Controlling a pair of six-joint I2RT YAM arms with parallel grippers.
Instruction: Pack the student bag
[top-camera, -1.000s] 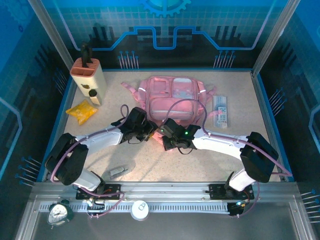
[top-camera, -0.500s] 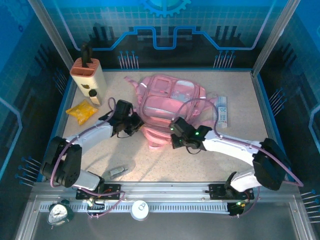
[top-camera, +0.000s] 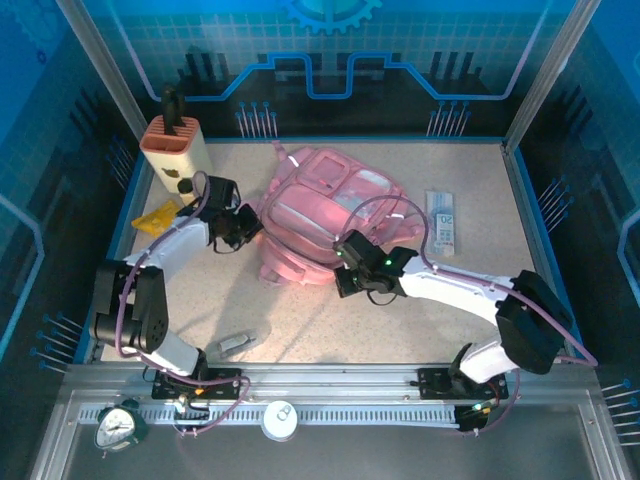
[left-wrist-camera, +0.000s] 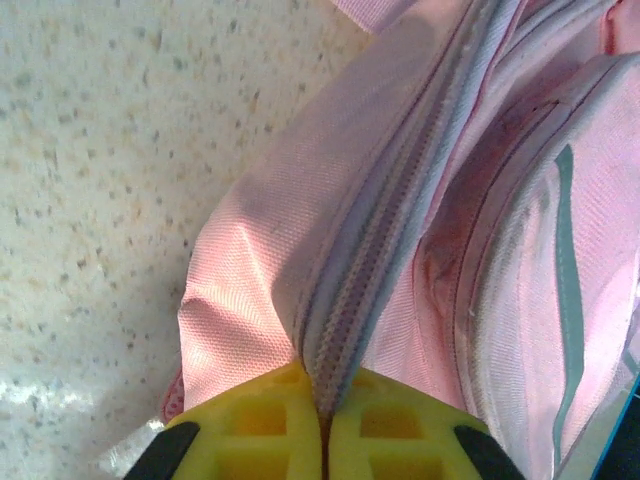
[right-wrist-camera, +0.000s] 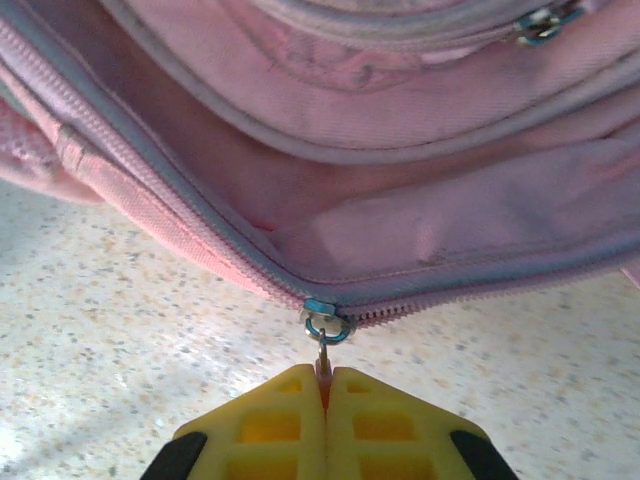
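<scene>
Showing early stage, by judgement: student bag (top-camera: 330, 215) lying crumpled at mid-table (top-camera: 400, 320), packing not yet begun.

Left gripper (left-wrist-camera: 322, 390) pinching shut on bag's zip seam, bracing fabric. Right gripper (right-wrist-camera: 323, 378) clamping closed on zip pull (right-wrist-camera: 322, 360) — slider sitting partway along track, tape gaping right of it, teeth meshing to left.

Bag showing soft pink weave, pale front pockets, grey zip tape.

Yellow packet (top-camera: 157, 215) and flat pack (top-camera: 441, 222) lying outside bag, well apart — interior possibly empty, view too shallow.
</scene>
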